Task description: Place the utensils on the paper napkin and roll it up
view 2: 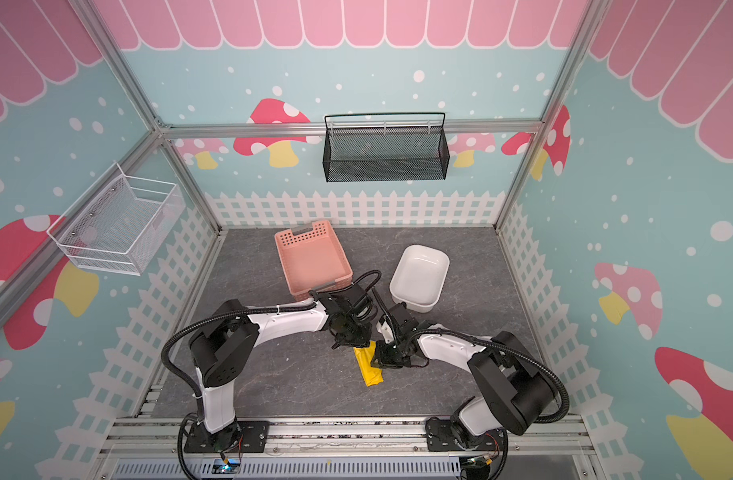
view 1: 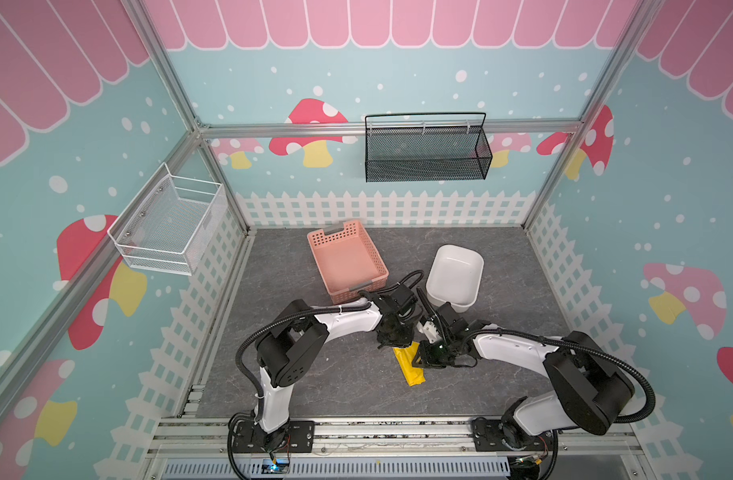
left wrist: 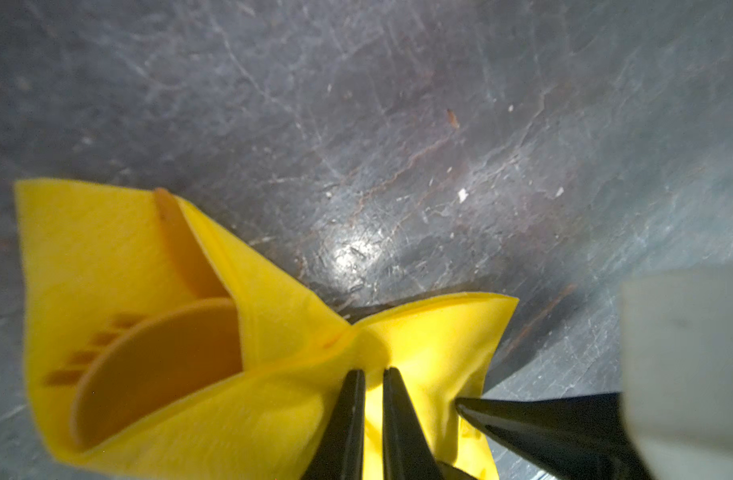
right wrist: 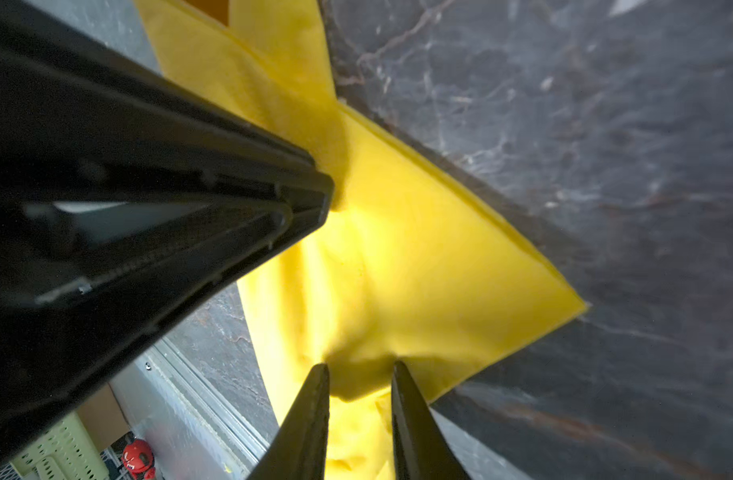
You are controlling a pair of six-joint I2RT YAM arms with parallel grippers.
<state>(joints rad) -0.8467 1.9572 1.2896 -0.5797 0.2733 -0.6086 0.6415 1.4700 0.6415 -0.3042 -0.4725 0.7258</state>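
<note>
Left hand [left wrist: 371, 372] pinching napkin [left wrist: 107, 249], right hand [right wrist: 360, 363] alongside, basket [view 1: 344, 235], tub [view 1: 448, 302] behind.

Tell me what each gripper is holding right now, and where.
Left gripper pinches the paper napkin at its bunched middle fold. Right gripper straddles the napkin nearby, jaws apart; grip unclear.

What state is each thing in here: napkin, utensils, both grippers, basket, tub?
paper napkin: loosely rolled, lying on the table, one end open.
utensils: inside the napkin's roll, spoon bowl showing at the open end.
left gripper: shut on a napkin fold.
right gripper: slightly open, tips at the napkin.
pink basket: upright, empty.
white tub: upright, empty.
</note>
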